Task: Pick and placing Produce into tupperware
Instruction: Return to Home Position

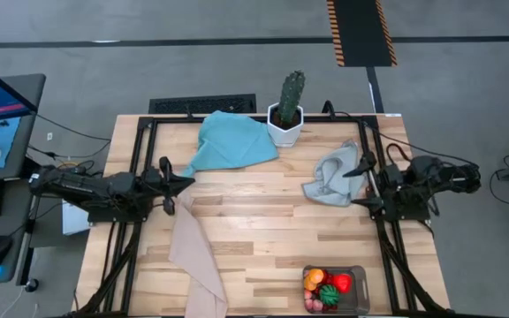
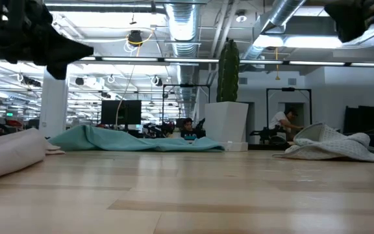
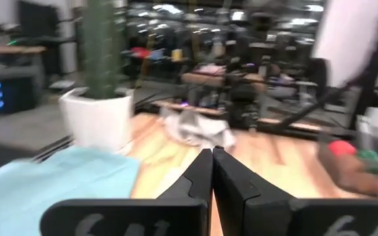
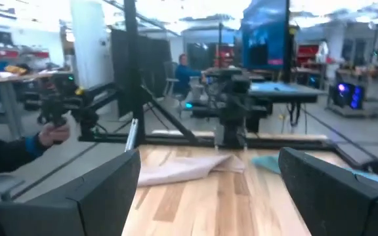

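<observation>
Left gripper [image 3: 212, 152]: fingers pressed together, holding nothing, over the table's [image 1: 263, 221] left side. Right gripper [image 4: 209, 157]: fingers wide apart, holding nothing, at the right side. Tupperware [image 1: 361, 274] holding produce [image 1: 327, 288] sits at the wooden edge opposite the cactus [image 1: 290, 93], well apart from both; open workshop beyond.

Teal cloth [image 1: 230, 141], grey cloth [image 1: 332, 177], beige cloth [image 1: 194, 256]; red, orange, green produce [image 1: 328, 288]; white pot [image 1: 284, 127].

Produce [image 1: 330, 287] sits in the tub [image 1: 361, 284], front right on the table [image 1: 263, 221]; cactus [image 1: 288, 97] at the back, cloth [image 1: 232, 141] left of it, towel [image 1: 334, 177] right, sheet [image 1: 193, 256] front left.
</observation>
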### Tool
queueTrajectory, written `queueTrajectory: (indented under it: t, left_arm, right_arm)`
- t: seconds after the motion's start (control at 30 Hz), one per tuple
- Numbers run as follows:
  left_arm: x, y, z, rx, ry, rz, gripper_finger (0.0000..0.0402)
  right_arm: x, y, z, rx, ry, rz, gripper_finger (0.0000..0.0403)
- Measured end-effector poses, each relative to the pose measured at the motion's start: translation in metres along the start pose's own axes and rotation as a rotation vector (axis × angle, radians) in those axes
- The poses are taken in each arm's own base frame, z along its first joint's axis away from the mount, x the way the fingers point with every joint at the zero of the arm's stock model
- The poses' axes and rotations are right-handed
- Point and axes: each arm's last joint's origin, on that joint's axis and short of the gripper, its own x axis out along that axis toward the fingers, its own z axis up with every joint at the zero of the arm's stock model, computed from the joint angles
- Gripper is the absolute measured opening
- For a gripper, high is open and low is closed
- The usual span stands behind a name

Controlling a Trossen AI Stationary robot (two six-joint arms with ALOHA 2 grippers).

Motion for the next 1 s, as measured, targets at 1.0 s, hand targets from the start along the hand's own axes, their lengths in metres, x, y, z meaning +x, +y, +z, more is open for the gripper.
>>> queueTrajectory:
  t: [1.0]
  left_arm:
    - [-0.013, 0.009, 0.008, -0.032, -0.060, 0.170, 0.0000]
  right_arm:
    - [0.021, 0.004, -0.046, -0.040, -0.015, 0.078, 0.0385]
